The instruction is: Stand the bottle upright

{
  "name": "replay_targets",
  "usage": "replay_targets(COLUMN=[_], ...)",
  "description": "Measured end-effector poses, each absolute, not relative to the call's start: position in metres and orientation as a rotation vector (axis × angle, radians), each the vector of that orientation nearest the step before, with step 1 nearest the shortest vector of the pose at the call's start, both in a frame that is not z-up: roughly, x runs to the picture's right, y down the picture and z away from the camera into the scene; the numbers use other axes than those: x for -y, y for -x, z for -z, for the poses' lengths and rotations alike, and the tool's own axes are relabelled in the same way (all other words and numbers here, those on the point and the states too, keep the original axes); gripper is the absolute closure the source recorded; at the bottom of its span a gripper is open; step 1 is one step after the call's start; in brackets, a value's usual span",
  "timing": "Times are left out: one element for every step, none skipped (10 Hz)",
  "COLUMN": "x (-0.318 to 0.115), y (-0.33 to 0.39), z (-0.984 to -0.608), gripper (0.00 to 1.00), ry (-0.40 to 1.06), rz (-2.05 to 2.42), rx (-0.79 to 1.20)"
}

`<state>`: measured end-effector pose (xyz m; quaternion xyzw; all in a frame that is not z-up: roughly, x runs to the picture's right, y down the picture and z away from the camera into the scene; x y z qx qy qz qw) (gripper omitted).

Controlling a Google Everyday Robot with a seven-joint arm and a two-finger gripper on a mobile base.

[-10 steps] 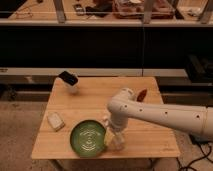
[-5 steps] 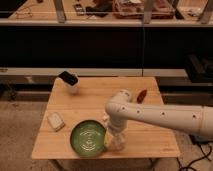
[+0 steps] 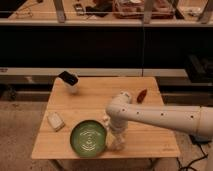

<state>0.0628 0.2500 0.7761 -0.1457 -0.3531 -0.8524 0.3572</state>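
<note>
Presently the gripper [image 3: 115,134] is pointing down near the front edge of the wooden table [image 3: 100,97]; whether it is grasping or released cannot be told. The bottle [image 3: 119,144] is sitting directly beneath it (its posture is unclear). A green plate [image 3: 88,139] is lying just beside the gripper, to its left as viewed. A whitish block [image 3: 56,120] is resting further left. Beyond the gripper, well apart from it, a white cup with a black top [image 3: 70,83] and a reddish object [image 3: 142,95] are sitting.

bottle [image 3: 119,144]: small, cream-white plastic. location: wooden table [image 3: 150,107], just right of the green plate [image 3: 73,140], near the front edge. pose: partly hidden, undetermined. gripper [image 3: 116,134]: directly over it.
</note>
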Motion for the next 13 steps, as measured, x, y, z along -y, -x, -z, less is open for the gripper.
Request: replay_targets(x=[-0.254, -0.256, -0.256, -0.254, -0.249, -0.245, -0.241, -0.237, -0.232, -0.229, -0.225, -0.221, -0.217], y=[-0.062, -0.061, -0.061, -0.061, -0.058, -0.056, -0.053, -0.05, -0.044, -0.04, -0.035, -0.03, -0.028], z=[-0.781, -0.786, -0.789, -0.794, -0.798, -0.801, -0.804, -0.808, -0.812, -0.815, -0.818, -0.822, -0.824], gripper=[0.2, 0.2, 0.2, 0.2, 0.2, 0.2, 0.2, 0.2, 0.2, 0.2, 0.2, 0.2, 0.2], ry=[0.377, 0.374, 0.371, 0.369, 0.363, 0.359, 0.353, 0.345, 0.334, 0.326, 0.317, 0.31, 0.309], rz=[2.193, 2.184, 2.178, 2.179, 2.18, 2.182, 2.184, 2.183, 2.179, 2.175, 2.169, 2.163, 2.159], rx=[0.914, 0.915, 0.913, 0.905, 0.898, 0.895, 0.892, 0.892, 0.896, 0.9, 0.905, 0.908, 0.908])
